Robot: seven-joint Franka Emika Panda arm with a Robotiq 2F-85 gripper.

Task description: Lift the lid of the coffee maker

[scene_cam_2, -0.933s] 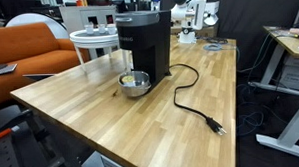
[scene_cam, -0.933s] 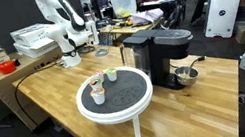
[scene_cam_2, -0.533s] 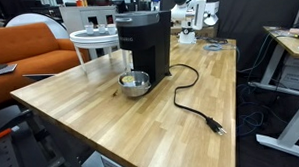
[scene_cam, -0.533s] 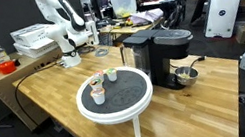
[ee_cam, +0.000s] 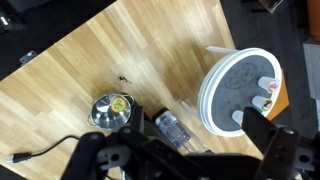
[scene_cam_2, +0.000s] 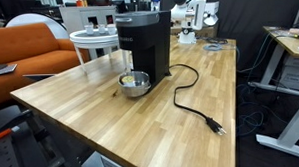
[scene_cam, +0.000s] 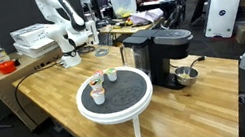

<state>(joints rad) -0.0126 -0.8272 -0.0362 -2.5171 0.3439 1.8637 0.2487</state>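
The black coffee maker [scene_cam: 160,58] stands on the wooden table, also in the other exterior view [scene_cam_2: 147,43]. Its flat dark lid [scene_cam: 171,37] with a silvery rim lies closed on the head. My gripper [scene_cam: 91,29] hangs above the machine, apart from it. In the wrist view the gripper [ee_cam: 168,136] is open and empty, high above the table. Below it shows the machine's clear water tank [ee_cam: 170,127]; the lid is hidden behind the gripper body.
A steel bowl [scene_cam: 187,73] sits under the machine's head, also in the wrist view [ee_cam: 112,110]. A round white side table [scene_cam: 116,98] with a black top carries small cups [scene_cam: 98,86]. A black power cord [scene_cam_2: 194,104] trails across the wood.
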